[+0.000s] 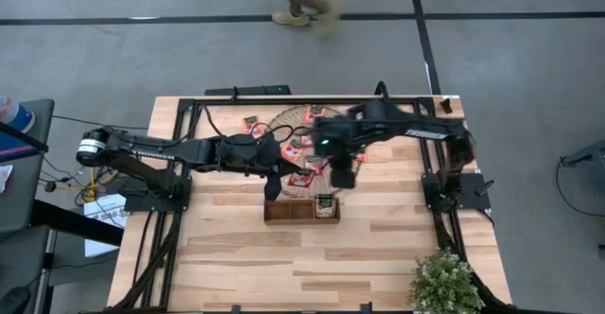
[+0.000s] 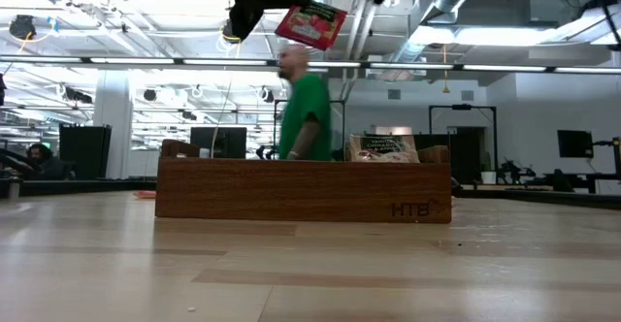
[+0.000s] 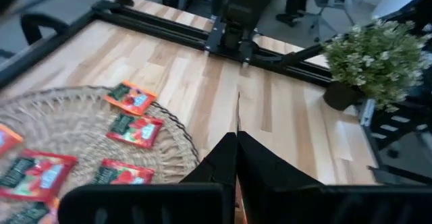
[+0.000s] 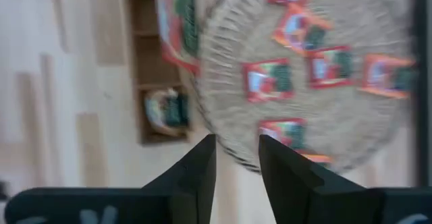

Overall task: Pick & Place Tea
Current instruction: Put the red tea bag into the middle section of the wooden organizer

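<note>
Left gripper (image 1: 274,183) is pinched shut on one red sachet (image 2: 311,26), hanging high over the wooden tray (image 1: 284,215). Right gripper (image 1: 340,174) sits close beside it over the woven mat's (image 1: 284,123) near edge, fingers parted, empty. I count at least seven sachets (image 4: 268,79) on the mat and one pale sachet (image 1: 326,205) in the tray's right-hand compartment. One plant (image 1: 442,281) occupies the near right corner; the table (image 1: 284,267) in front lies bare. A person (image 2: 309,113) passes behind.
</note>
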{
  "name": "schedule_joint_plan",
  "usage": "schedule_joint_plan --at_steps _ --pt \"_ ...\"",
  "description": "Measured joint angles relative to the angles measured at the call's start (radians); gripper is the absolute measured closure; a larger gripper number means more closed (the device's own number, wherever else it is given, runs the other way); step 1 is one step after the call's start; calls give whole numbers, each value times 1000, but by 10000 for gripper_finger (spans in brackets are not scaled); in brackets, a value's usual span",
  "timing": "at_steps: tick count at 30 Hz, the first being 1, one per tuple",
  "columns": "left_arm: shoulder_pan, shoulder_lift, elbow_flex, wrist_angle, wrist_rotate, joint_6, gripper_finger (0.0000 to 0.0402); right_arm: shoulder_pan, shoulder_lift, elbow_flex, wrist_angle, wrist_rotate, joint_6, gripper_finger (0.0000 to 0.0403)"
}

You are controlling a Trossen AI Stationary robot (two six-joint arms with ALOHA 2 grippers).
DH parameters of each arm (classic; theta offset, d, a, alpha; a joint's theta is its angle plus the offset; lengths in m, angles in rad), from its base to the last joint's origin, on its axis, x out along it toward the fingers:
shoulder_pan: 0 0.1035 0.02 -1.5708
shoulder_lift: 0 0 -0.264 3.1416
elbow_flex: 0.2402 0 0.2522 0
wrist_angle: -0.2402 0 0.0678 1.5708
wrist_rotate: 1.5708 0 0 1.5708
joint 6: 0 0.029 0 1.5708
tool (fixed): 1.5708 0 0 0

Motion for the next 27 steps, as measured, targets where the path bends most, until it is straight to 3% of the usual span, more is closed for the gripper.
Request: schedule_joint_plan --at_steps 3,8,16,22,27 --pt "-15 13 -3 -1 -43 5 401 -5 -94 -36 42 6 -52 316" --pt "-32 64 -24 153 -45 11 401 -30 -287 -195 149 1 -46 333" --pt "-44 123 -92 342 -59 -50 401 -32 -669 -648 478 -4 27 337" --pt "-92 127 -182 418 -206 -123 401 -13 -933 -996 742 -4 97 337" --pt "-132 127 -254 511 -261 -182 401 1 -1102 -1185 941 -4 175 337"
